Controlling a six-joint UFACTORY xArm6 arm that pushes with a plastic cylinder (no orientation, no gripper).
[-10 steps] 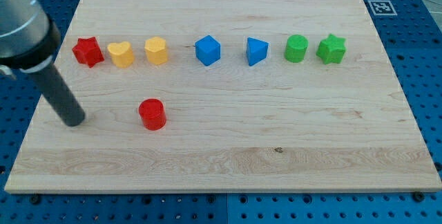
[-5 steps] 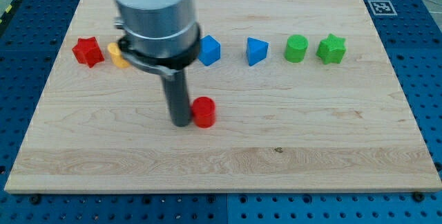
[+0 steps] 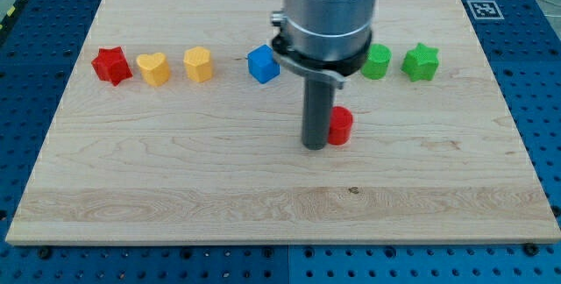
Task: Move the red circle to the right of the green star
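Observation:
The red circle [image 3: 341, 126] lies near the middle of the wooden board [image 3: 280, 196]. My tip [image 3: 315, 145] touches its left side. The green star [image 3: 421, 62] sits at the right end of the row near the view's top, up and to the right of the red circle. The green circle [image 3: 378, 60] is just left of the star, partly hidden by the arm.
The same row holds a red star [image 3: 111, 65], a yellow heart [image 3: 154, 69], a yellow hexagon [image 3: 198, 64] and a blue cube [image 3: 262, 63]. The arm's body [image 3: 329, 12] hides the blue triangle. A marker tag [image 3: 482, 9] lies at the board's top right.
My tip has swept from the board's left side to the right. It met the red circle and has pushed it right, from under the yellow hexagon to the board's middle.

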